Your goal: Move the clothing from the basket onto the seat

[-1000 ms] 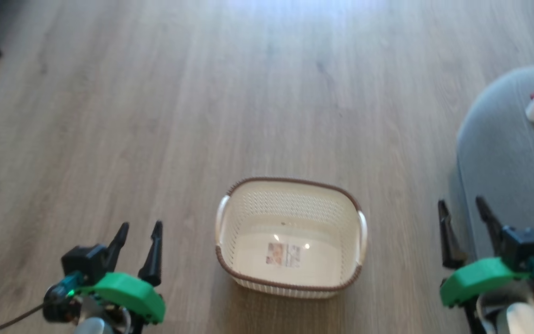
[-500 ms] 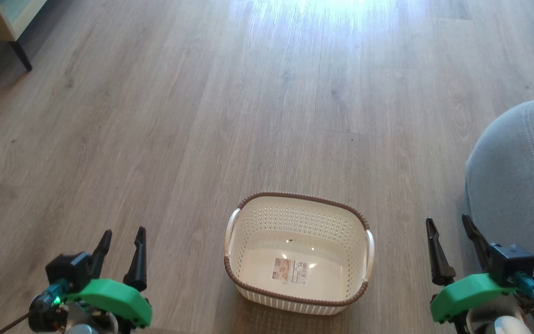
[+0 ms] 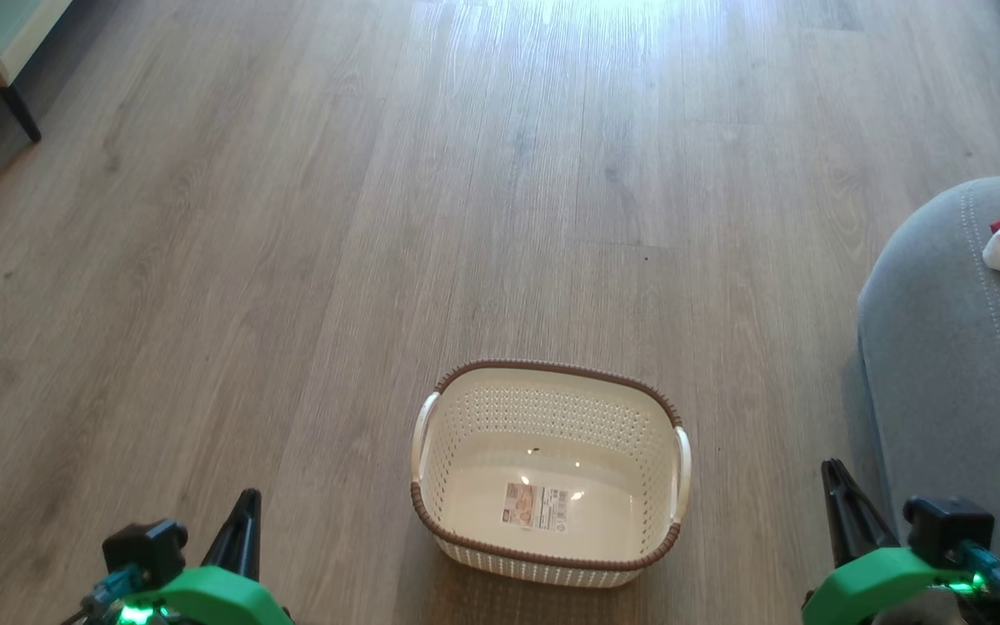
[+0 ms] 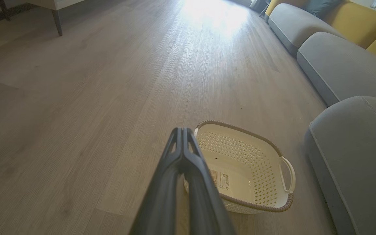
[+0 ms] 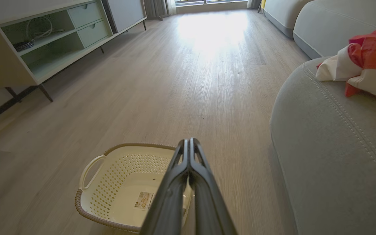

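1. left pincer: fingers pressed together to the tips, nothing held; low over the wood floor, to the left of the basket
2. right pincer: same, fingers closed tip to tip, empty; sits between the basket and the seat, just beside the seat's edge
3. basket: upright on the floor between the two pincers; bottom bare, paper label showing; white handle on each short side
4. clothing: red-and-white bundle lying on top of the seat near its rounded edge; well apart from the basket
5. seat: grey, pale stitch line along the edge, on the robot's right; open-shelf cabinet on dark legs across the floor, far left
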Controlling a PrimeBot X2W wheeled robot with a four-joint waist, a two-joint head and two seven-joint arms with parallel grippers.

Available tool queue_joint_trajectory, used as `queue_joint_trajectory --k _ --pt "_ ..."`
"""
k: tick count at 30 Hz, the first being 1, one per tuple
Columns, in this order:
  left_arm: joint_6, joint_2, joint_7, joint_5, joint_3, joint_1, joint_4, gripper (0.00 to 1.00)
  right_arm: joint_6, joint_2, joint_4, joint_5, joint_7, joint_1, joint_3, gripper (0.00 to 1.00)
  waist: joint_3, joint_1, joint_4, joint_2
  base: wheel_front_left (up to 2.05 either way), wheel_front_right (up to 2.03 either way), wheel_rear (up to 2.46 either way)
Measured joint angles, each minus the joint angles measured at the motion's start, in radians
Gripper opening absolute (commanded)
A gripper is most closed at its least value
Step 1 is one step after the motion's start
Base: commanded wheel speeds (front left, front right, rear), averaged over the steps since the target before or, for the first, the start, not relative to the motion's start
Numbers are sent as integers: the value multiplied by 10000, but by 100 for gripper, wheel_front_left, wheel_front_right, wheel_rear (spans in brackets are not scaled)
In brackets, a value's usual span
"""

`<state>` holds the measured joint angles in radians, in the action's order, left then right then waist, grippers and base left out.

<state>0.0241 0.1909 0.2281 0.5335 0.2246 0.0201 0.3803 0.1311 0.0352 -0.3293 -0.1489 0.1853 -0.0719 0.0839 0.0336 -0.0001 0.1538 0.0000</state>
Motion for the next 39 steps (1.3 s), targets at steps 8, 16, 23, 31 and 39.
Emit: queue_joint_trajectory --k 8,16,23,31,39 --pt "-52 -94 -245 711 -167 1 -42 0 0 0 19 -982 -111 5 6 0 -25 0 -104 0 0 0 0" --pt "-174 -194 -439 1438 -360 -26 -77 0 0 0 59 -1960 -357 19 23 0 -50 0 -207 0 0 0 0" --pt "-299 -282 -660 2050 -562 -48 -142 0 0 0 69 -2800 -537 94 52 0 -71 0 -298 0 0 0 0" --pt "-316 -364 -874 2771 -727 -85 -224 0 0 0 127 -3774 -725 217 69 0 -96 0 -401 0 0 0 0" --pt "-481 -456 -1129 3478 -968 -198 -324 0 -2 0 132 -4736 -909 223 113 0 -121 1 -504 0 0 0 0"
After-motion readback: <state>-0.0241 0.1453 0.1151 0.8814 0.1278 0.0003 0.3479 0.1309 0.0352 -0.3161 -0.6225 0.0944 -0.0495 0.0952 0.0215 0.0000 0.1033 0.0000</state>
